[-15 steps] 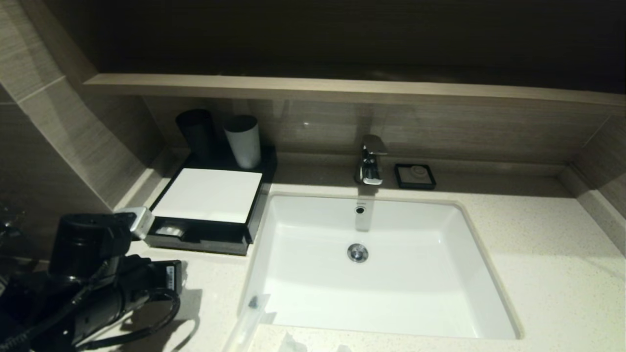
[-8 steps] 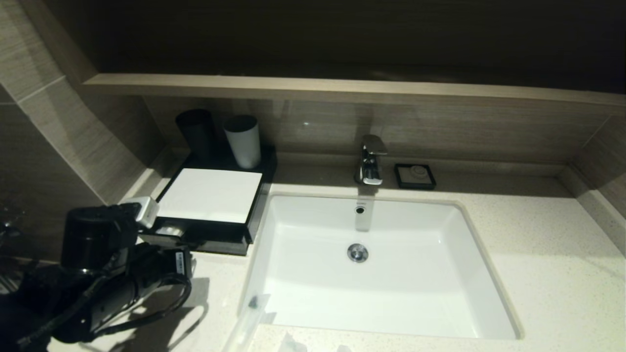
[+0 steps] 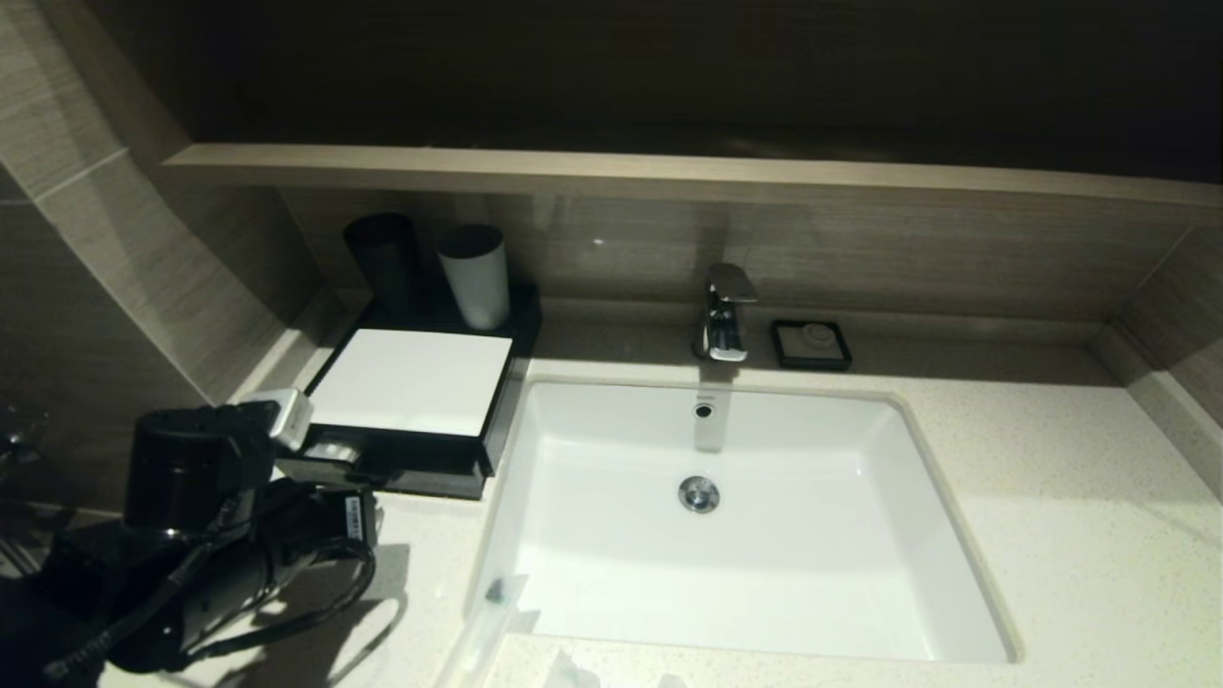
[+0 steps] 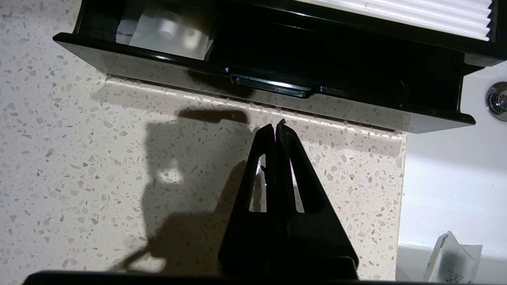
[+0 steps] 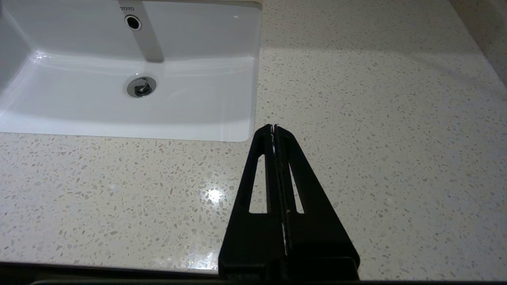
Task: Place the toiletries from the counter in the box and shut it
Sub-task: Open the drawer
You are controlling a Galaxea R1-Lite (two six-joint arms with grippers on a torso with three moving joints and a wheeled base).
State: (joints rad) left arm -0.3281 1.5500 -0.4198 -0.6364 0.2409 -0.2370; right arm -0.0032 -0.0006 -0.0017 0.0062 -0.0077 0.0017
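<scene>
The black box (image 3: 411,382) with a white top stands at the back left of the counter (image 3: 1051,497). Its front drawer (image 4: 273,85) is pulled out a little and holds a white packet (image 4: 166,31) at one end. My left gripper (image 4: 276,126) is shut and empty, its tips just short of the drawer front, low over the counter. A long slim packet with a dark end (image 3: 492,602) lies on the sink's near left rim. More wrapped toiletries (image 3: 573,674) peek in at the bottom edge. My right gripper (image 5: 274,126) is shut and empty, over bare counter off the sink's near right corner.
The white sink basin (image 3: 860,535) fills the middle, with a chrome tap (image 3: 723,315) and a small black soap dish (image 3: 811,344) behind it. A black cup (image 3: 382,258) and a grey cup (image 3: 475,277) stand behind the box. My left arm (image 3: 191,516) covers the near left counter.
My left arm has moved forward and a little right, towards the front of the box. Both grippers stay shut; the packets have not moved.
</scene>
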